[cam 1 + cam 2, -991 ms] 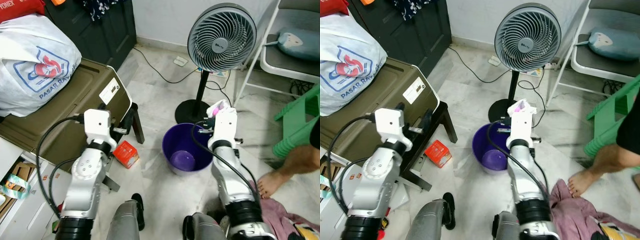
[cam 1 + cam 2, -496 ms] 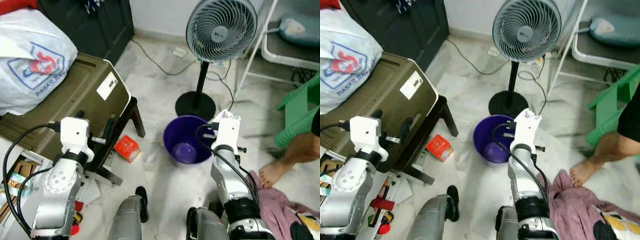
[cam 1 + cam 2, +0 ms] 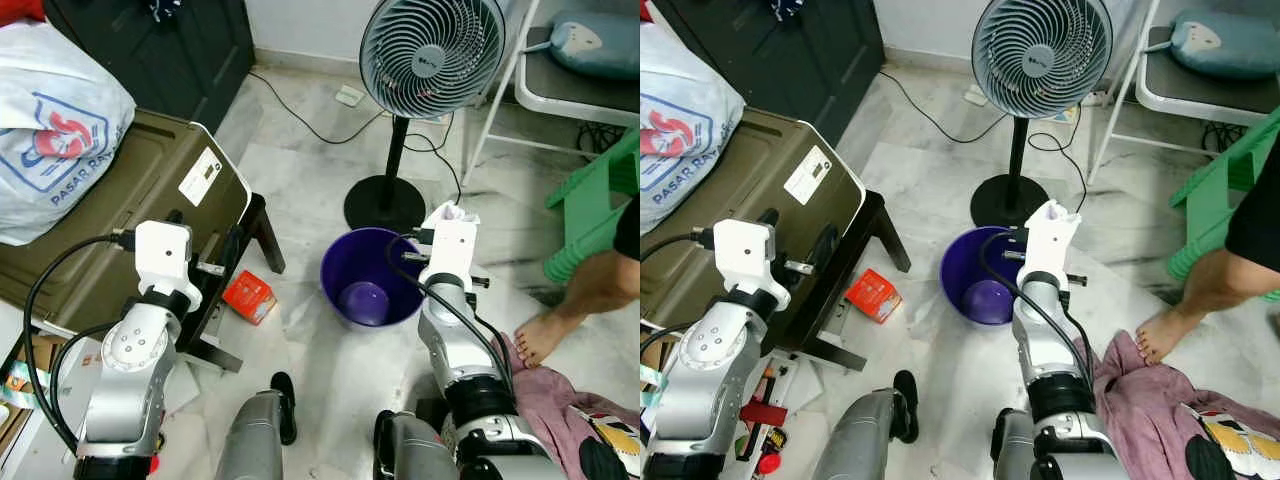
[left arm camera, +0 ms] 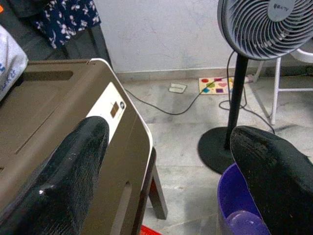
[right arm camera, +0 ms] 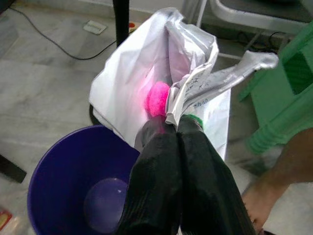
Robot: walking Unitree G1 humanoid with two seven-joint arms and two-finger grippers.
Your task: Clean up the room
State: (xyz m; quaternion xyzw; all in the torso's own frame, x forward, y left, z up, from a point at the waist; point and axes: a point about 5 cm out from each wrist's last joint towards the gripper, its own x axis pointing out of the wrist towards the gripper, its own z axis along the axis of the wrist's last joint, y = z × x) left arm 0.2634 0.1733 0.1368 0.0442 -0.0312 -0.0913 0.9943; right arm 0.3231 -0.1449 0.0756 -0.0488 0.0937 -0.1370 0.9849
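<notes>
Since a second ago my head camera has tipped and shifted, so the whole scene sits differently, and my right arm has stayed up by the bucket with its load while the left arm has drifted a little outward. My right gripper (image 5: 176, 132) is clamped tight on a crumpled white plastic bag (image 5: 142, 73) with a pink thing (image 5: 157, 98) tucked inside; the fingers are pressed together around the gathered plastic. In the head views that bag (image 3: 452, 213) sits at the far rim of the purple bucket (image 3: 340, 262), more beside the rim than over the hollow. My left gripper (image 4: 166, 161) hangs with its fingers spread wide, holding nothing, in front of the brown box (image 3: 120, 200).

I judge I am at the drop-off step: rubbish in hand, bin below. Next I need to bring the right wrist inward until the bag hangs squarely over the bucket's opening, then part the fingers. The bag is light and limp, so it may cling to a finger or catch the rim. A red carton (image 3: 249, 297) on the floor near the box looks like a later pick. A person's foot (image 3: 540, 338) is close on my right, so I keep that arm's sweep small.
</notes>
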